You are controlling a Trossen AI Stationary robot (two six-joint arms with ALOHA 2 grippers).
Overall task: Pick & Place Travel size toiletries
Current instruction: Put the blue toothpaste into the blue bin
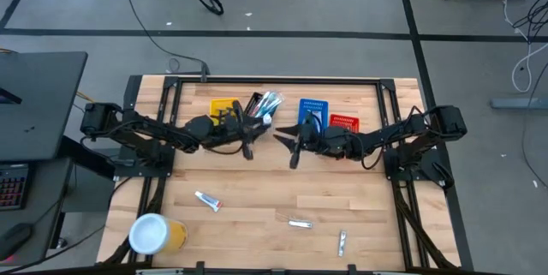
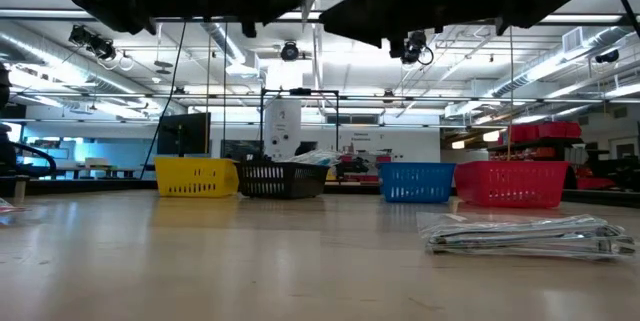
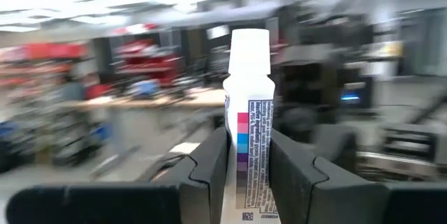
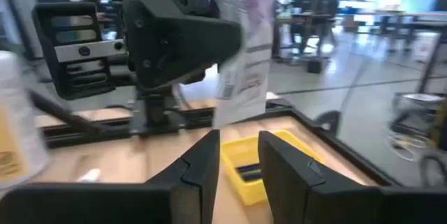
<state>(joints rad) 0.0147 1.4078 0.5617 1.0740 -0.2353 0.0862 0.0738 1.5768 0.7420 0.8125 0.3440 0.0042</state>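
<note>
My left gripper (image 3: 246, 175) is shut on a white tube (image 3: 248, 98) with a white cap and a printed label. It hovers above the table near the yellow basket (image 1: 224, 108) and the black basket (image 1: 261, 104). The right wrist view shows this tube (image 4: 241, 56) in the air beside the left gripper's dark body. My right gripper (image 4: 239, 161) faces it from the table's right. Its fingers stand a little apart with nothing between them. A white tube with a red end (image 1: 207, 200), a silvery sachet (image 1: 300, 223) and another small item (image 1: 342, 242) lie flat on the near part of the table. My left gripper pinches the white tube between its two fingers on the labelled lower body (image 3: 248, 161). The tube runs along the fingers, and its capped end (image 3: 249, 42) points away from the gripper. It is lifted clear of the table.
The blue basket (image 1: 314, 110) and the red basket (image 1: 342, 122) stand in the far row beside the other two. A big yellow cup with a white lid (image 1: 154, 234) stands at the near left corner. A sachet (image 2: 520, 233) lies close in the low view.
</note>
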